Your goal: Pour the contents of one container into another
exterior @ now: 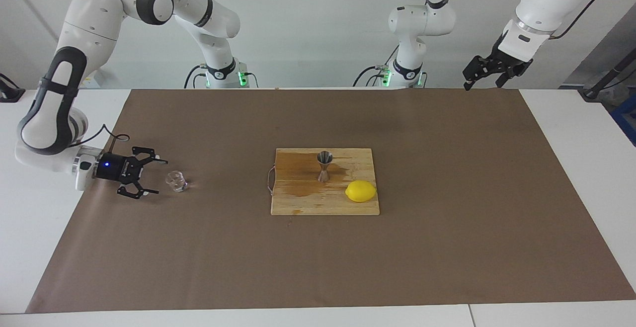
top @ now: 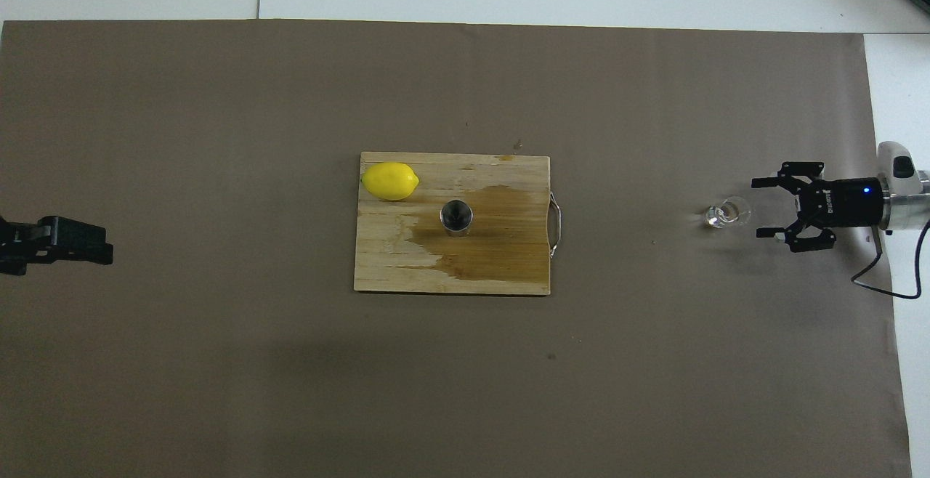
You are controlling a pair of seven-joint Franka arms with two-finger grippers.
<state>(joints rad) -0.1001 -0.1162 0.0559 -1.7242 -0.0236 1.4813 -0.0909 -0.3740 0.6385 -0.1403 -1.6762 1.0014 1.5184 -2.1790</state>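
Note:
A tiny clear glass cup point(exterior: 176, 181) point(top: 723, 214) stands on the brown mat toward the right arm's end of the table. My right gripper point(exterior: 160, 177) point(top: 757, 208) lies low and level beside it, open, its fingertips pointing at the cup and a short gap away. The steel hourglass jigger point(exterior: 324, 166) point(top: 456, 216) stands upright on the wooden cutting board point(exterior: 323, 205) point(top: 392, 267) in the middle of the mat. My left gripper point(exterior: 482, 82) point(top: 102, 244) hangs open and empty, high over the mat at the left arm's end.
A yellow lemon point(exterior: 360, 191) point(top: 390, 181) lies on the board's corner, beside the jigger. A dark wet stain point(top: 501, 245) spreads over the board around the jigger. The brown mat point(exterior: 447, 247) covers most of the white table.

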